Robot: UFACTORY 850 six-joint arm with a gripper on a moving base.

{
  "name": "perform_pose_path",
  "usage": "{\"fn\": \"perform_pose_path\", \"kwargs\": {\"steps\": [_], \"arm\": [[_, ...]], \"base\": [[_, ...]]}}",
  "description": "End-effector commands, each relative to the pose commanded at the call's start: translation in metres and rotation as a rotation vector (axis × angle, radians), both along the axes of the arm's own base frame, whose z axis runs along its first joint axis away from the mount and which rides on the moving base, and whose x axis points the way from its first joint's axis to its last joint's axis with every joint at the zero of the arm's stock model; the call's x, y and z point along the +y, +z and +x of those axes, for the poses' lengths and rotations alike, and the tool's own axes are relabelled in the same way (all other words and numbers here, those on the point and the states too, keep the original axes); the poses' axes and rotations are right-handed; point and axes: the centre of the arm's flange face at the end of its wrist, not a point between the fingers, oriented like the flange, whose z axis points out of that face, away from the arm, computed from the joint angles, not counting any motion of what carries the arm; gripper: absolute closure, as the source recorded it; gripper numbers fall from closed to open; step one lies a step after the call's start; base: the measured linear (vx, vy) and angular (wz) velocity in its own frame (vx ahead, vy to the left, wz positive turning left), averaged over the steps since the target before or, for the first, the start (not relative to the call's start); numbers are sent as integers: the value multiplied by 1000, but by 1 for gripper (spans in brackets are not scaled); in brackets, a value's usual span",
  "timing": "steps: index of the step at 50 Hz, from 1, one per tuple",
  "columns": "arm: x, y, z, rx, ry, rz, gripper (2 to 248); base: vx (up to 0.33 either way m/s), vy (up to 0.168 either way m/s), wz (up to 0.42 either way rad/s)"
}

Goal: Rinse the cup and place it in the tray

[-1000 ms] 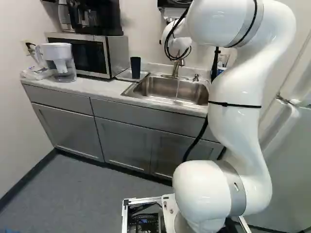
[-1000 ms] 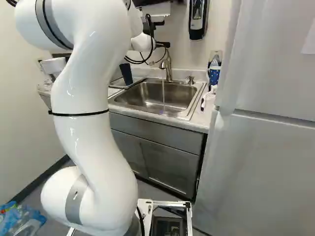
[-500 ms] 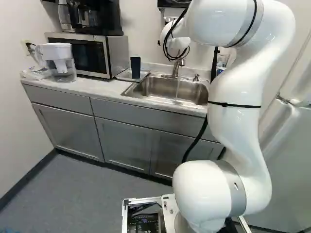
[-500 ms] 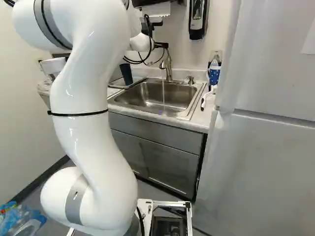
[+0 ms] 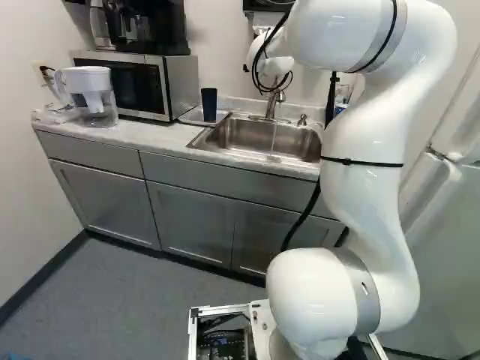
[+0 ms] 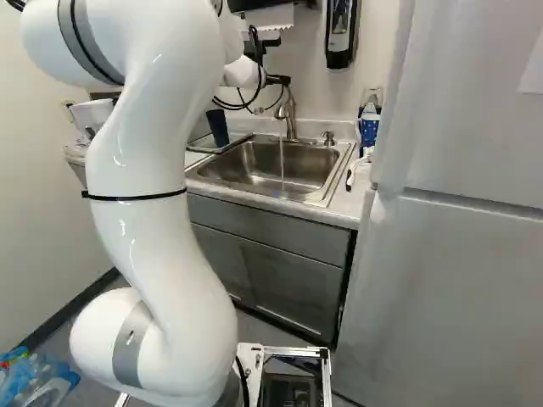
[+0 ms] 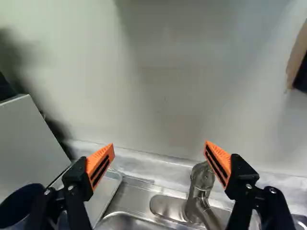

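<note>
On the counter to the left of the sink, you have the dark blue cup standing upright in the tray, next to the microwave. Your arm rises from its base joint, and its far end reaches toward the wall above the sink, with black cables looping beside the wrist. In the right base view, you can see your gripper near the tap.

Your wrist view shows the gripper released: its two orange pads stand wide apart. You see the tap ahead and below, nearer one finger, and the cup outside the other finger, partly hidden by it, with its dark round mouth facing you. The tray lies between the cup and the sink in that view.

You have a thin stream of water running from the tap into the sink. Farther along the counter, at the left of the left base view, stands a water pitcher, and a coffee machine sits on the microwave. In the right base view, you have a large white fridge at the right and a dispenser on the wall.
</note>
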Motion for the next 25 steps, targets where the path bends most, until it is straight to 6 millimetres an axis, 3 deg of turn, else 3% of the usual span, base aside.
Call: {"fn": "perform_pose_path", "kwargs": {"steps": [25], "arm": [[0, -3, -1, 38, 3, 4, 3]], "base": [[0, 0, 0]]}}
